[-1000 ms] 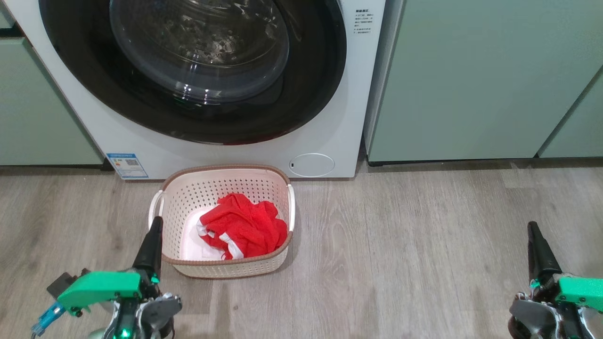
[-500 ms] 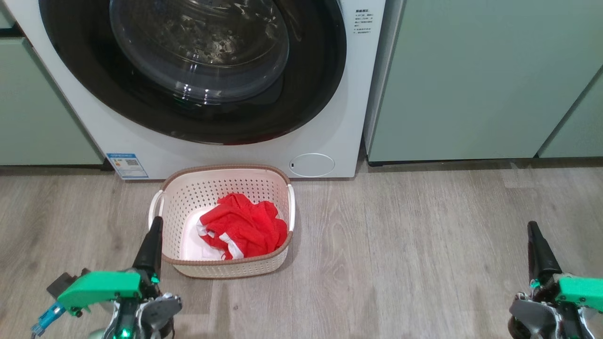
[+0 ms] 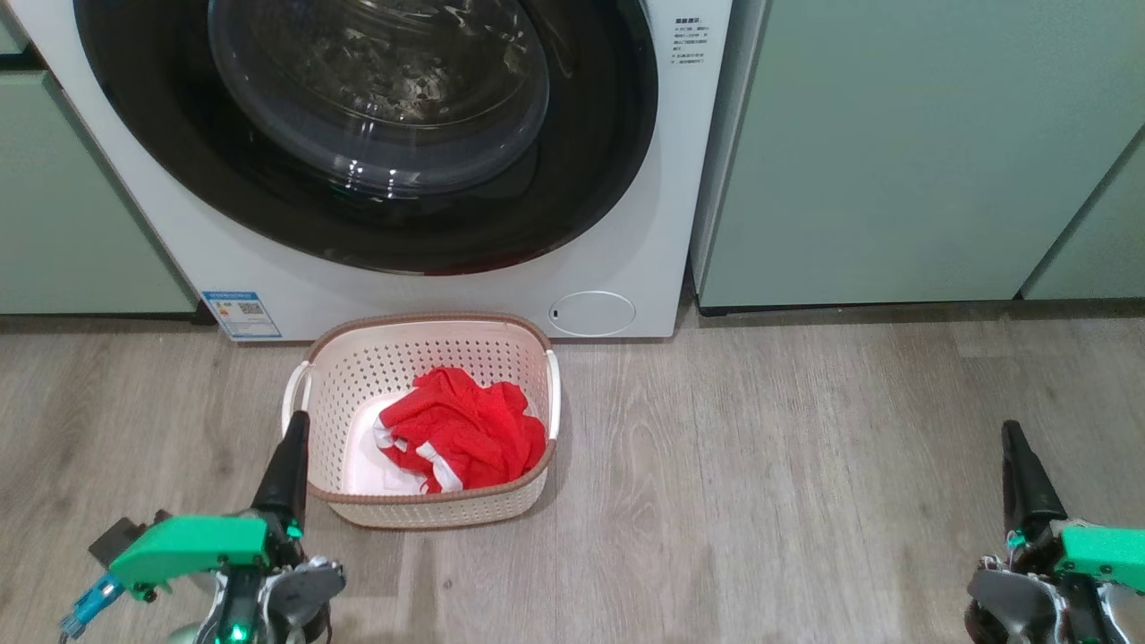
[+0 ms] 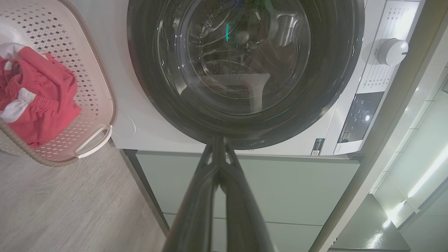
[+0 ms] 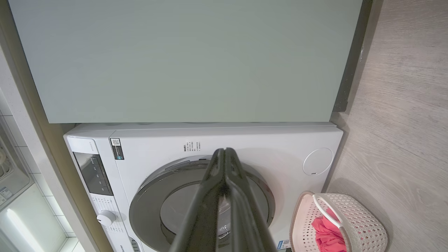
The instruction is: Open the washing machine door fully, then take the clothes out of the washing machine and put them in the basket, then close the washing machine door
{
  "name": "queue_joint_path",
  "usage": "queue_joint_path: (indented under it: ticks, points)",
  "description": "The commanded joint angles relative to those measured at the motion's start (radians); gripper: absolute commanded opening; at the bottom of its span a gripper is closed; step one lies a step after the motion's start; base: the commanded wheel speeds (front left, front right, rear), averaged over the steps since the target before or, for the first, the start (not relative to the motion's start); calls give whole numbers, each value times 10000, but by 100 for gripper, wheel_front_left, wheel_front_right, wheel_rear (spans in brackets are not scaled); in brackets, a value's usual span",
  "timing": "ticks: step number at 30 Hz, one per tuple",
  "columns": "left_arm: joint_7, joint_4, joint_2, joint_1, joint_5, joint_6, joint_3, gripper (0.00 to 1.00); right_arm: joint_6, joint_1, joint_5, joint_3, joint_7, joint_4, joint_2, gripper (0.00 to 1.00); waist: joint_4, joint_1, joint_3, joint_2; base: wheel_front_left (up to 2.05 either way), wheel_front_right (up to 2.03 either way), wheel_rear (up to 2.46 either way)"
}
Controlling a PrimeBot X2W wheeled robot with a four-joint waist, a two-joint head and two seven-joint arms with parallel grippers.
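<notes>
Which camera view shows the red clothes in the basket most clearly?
The head view: the clothes lie fully visible from above inside the basket. The left wrist view cuts them off at its edge; the right wrist view shows a small part at its bottom edge.

Grey-brown wood-look floor (image 3: 805, 465) spans the lower frame. Pale green cabinets (image 3: 894, 152) stand at upper right and far left, above a dark plinth (image 3: 850, 310).

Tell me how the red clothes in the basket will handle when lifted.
The red clothes lie crumpled in folds, so they will probably flop and drape. Soft fabric is likely light and not fragile. Pinched at one fold, they may trail over the basket rim.
</notes>
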State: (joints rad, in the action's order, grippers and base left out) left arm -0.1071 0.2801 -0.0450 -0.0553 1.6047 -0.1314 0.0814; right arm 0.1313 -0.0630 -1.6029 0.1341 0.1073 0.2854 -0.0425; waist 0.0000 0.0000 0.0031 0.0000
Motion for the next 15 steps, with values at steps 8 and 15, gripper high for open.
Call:
queue_joint_path:
  ticks: [8,15]
  points:
    - [-60,-351,-52,-527,41,8,323,0,-6,-449,-59,-205,58,-407,-77,0,0,0,0,0,0,0,0]
    - [-60,-351,-52,-527,41,8,322,0,-6,-449,-59,-205,58,-407,-77,0,0,0,0,0,0,0,0]
